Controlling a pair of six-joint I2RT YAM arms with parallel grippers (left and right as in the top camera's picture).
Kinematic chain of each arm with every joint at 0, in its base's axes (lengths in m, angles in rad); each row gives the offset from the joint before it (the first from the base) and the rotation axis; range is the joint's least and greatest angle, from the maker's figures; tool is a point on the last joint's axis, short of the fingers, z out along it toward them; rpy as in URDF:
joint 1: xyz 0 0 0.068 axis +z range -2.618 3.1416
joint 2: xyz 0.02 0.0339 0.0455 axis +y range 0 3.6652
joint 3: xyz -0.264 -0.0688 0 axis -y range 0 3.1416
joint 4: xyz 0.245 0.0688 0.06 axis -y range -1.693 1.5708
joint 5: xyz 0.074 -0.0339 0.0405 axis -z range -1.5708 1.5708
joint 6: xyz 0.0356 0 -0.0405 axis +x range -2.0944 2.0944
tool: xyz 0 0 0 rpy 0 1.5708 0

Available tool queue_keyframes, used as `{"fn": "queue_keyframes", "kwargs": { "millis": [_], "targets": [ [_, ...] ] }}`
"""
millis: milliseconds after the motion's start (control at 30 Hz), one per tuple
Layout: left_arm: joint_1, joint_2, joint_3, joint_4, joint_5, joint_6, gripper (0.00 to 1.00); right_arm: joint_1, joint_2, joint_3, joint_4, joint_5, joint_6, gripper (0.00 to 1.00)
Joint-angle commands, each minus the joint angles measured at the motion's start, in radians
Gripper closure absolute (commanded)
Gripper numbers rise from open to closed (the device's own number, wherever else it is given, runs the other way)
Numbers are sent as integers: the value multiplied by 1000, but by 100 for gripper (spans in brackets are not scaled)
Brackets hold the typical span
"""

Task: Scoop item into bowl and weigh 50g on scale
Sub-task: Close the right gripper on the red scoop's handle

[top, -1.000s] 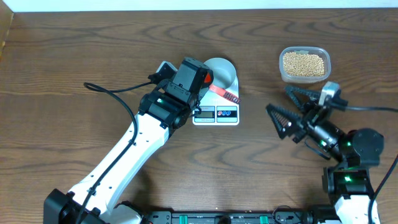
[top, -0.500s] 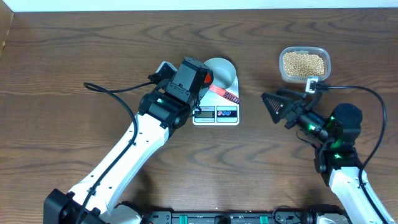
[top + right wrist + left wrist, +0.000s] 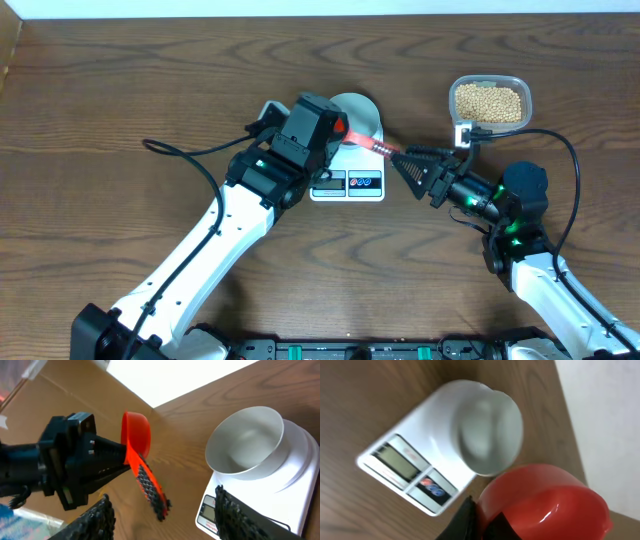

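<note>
The pale bowl stands on the white scale; no beans show inside it. My left gripper is shut on a red scoop beside the bowl. The scoop's dark patterned handle points right. My right gripper stands open, one finger on each side of the handle's end, not touching it. The tan beans lie in a clear tub at the back right.
The clear plastic tub sits just behind my right arm. A black cable trails from the left arm across the table. Bare wood lies to the left and along the front.
My right gripper has swung left from near the tub to the scoop's handle, and its jaws have narrowed. The left gripper has shifted slightly, and the handle now points toward the right gripper.
</note>
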Motion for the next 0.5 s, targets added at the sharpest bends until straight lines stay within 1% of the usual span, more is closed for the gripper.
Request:
{"fn": "queue_keyframes", "kwargs": {
  "millis": [0,100,267,400,467],
  "targets": [
    [0,5,22,15,79,-32,93,13,1,17,16,21,45,40],
    [0,5,22,11,88,-31,93,34,1,17,42,21,45,45],
    [0,5,22,7,135,-23,93,40,1,17,51,19,48,51],
    [-3,6,22,7,146,50,93,40,1,17,52,13,74,55],
    [-3,6,22,8,168,64,93,40,1,17,56,0,74,57]
  ]
}}
